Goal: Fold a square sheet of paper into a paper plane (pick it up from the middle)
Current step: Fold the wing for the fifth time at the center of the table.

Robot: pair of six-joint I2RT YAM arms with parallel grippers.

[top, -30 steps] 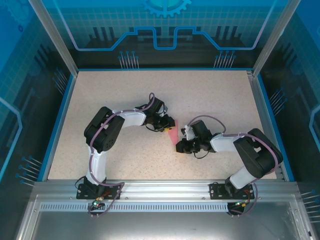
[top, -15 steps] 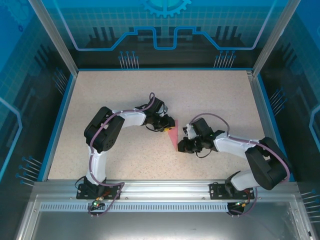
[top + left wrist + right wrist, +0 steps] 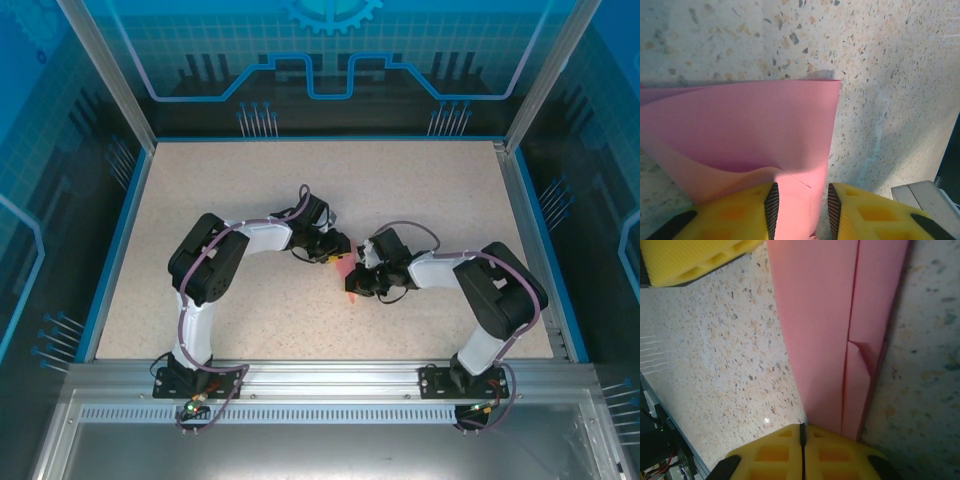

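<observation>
The left gripper (image 3: 800, 200) has its yellow fingers a little apart, with the pink paper (image 3: 755, 125) running between them. Whether they squeeze it, I cannot tell. The paper, folded narrow, lies about mid-table (image 3: 250, 190), between both arms. The right gripper (image 3: 802, 432) has its fingers pressed together at the paper's near end.

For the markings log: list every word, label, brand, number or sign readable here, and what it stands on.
None: no text can be read.
The pink paper is plain.
The yellow fingers show moulded pockets, no lettering.
The blue back panel bears a gear and circuit-line drawing, no words.
The speckled table is unmarked.
</observation>
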